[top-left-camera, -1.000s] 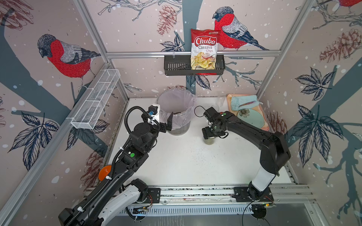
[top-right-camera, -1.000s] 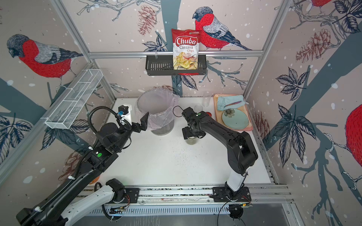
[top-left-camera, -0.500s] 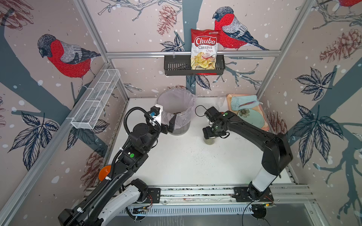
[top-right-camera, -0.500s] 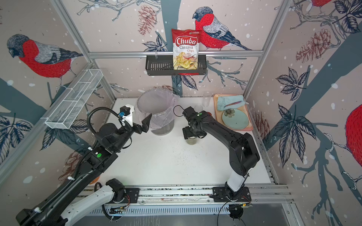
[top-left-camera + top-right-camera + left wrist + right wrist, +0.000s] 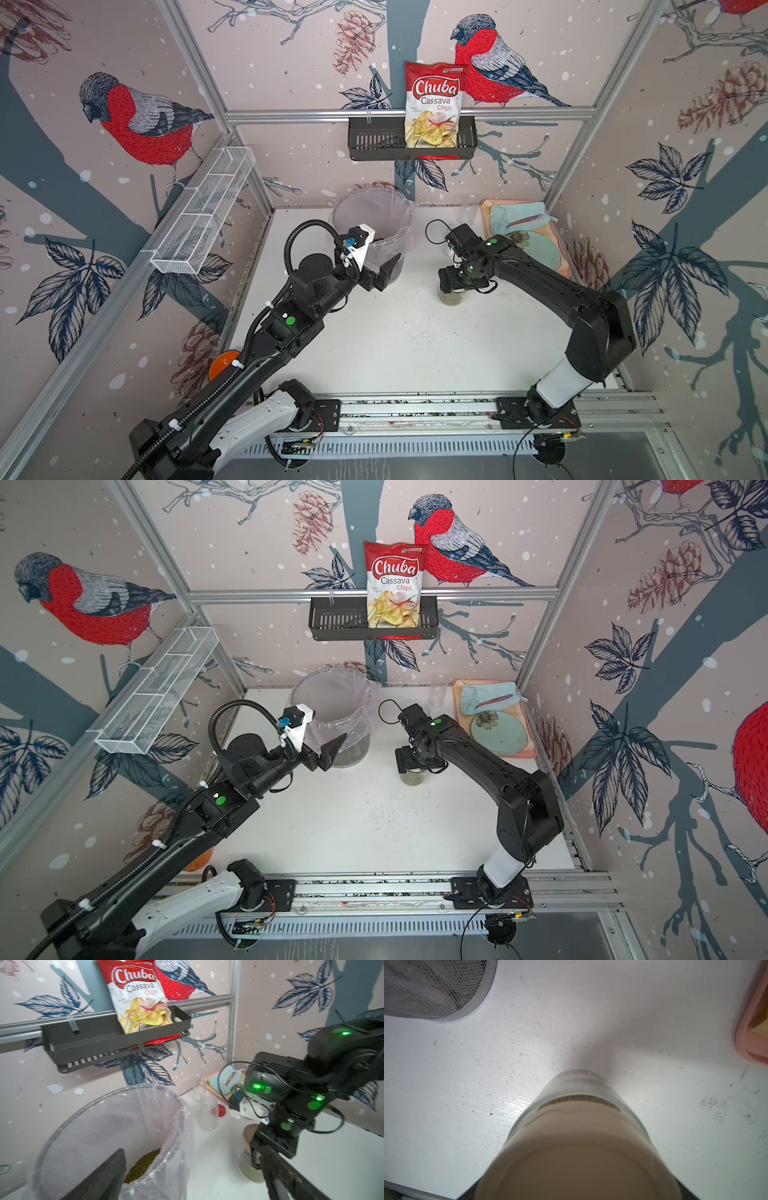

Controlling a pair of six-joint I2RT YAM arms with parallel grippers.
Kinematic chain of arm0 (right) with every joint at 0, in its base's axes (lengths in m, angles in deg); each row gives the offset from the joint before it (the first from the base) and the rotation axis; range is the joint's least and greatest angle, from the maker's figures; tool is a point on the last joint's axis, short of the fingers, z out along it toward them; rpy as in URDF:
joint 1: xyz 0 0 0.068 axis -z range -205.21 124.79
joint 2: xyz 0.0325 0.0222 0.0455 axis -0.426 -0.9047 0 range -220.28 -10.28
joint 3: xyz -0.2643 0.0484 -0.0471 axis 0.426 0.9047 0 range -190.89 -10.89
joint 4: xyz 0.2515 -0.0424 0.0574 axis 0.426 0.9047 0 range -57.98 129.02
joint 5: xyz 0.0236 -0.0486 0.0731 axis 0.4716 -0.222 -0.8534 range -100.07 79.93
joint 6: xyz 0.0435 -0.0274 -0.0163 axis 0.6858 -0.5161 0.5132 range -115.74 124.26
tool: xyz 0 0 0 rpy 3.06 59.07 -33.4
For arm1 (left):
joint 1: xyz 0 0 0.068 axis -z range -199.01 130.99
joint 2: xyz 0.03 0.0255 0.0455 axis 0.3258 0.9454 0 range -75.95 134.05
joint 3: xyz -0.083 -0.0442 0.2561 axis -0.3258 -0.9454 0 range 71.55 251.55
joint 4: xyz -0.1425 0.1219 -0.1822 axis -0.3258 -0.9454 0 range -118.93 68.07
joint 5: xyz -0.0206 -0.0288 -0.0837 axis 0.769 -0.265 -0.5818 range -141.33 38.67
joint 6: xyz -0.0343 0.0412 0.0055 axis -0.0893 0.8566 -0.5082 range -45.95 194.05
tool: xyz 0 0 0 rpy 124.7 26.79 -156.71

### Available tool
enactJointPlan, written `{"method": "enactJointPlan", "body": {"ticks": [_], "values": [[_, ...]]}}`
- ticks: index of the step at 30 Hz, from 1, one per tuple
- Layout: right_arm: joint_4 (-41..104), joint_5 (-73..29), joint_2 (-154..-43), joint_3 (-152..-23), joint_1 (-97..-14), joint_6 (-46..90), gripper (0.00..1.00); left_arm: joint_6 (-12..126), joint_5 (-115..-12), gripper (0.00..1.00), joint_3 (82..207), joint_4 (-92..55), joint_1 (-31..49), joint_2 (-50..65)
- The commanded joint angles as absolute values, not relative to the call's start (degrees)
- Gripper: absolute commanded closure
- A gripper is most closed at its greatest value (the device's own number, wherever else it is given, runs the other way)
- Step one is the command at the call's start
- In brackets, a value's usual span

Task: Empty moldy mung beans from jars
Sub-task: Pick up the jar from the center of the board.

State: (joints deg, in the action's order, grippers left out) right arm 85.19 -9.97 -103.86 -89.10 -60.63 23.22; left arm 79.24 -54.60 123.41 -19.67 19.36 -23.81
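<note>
my right end effector point(image 5: 452, 284) sits straight down over the beige lid point(image 5: 577, 1167) of a clear jar point(image 5: 579, 1084). its jaws lie against the lid's two sides, so i read it as clamped on the lid. the jar hangs upright just above the white surface point(image 5: 415, 353), between the lined bin point(image 5: 83, 1130) and the pink tray point(image 5: 743, 1043), apart from both. a thin band of mung beans point(image 5: 579, 1098) shows through the glass just under the lid.

my left end effector point(image 5: 332, 750) is spread wide and holds nothing. it hangs in front of the bin, pointing across toward the lidded jar, well short of it.

further out, dumped beans point(image 5: 143, 1162) lie in a heap at the bottom of the bin liner. an empty lidless jar point(image 5: 207, 1113) stands beyond the bin with a red lid point(image 5: 221, 1110) just beside it.

so i judge one jar is done and the step in hand is opening the beige-lidded one. next i'd bring the left end effector across and low, and close it on the glass body under the lid. that braces the jar against turning while the right end effector twists the lid off. the glass is smooth and round, so the hold needs to be centred and firm or the jar will spin with the lid. after that comes the tip over the bin.
</note>
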Motion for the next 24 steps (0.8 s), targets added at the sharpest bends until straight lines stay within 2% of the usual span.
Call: {"method": "enactJointPlan", "body": {"ticks": [1, 11, 17, 24], "values": [[83.88, -11.33, -102.19, -88.77, -60.03, 22.95, 0.26, 81.16, -57.34, 0.02, 124.57, -20.87, 20.86, -22.95], [83.27, -14.03, -99.13, -87.78, -58.79, 23.35, 0.27, 83.65, -59.96, 0.02, 126.01, -23.36, 23.42, -21.85], [83.96, -16.16, -96.87, -89.06, -58.79, 24.04, 0.27, 85.77, -48.69, 0.02, 128.41, -27.55, 29.70, -17.87], [85.23, -18.56, -95.86, -91.40, -58.28, 23.66, 0.27, 86.70, -48.37, 0.02, 128.15, -28.61, 34.47, -14.55]]}}
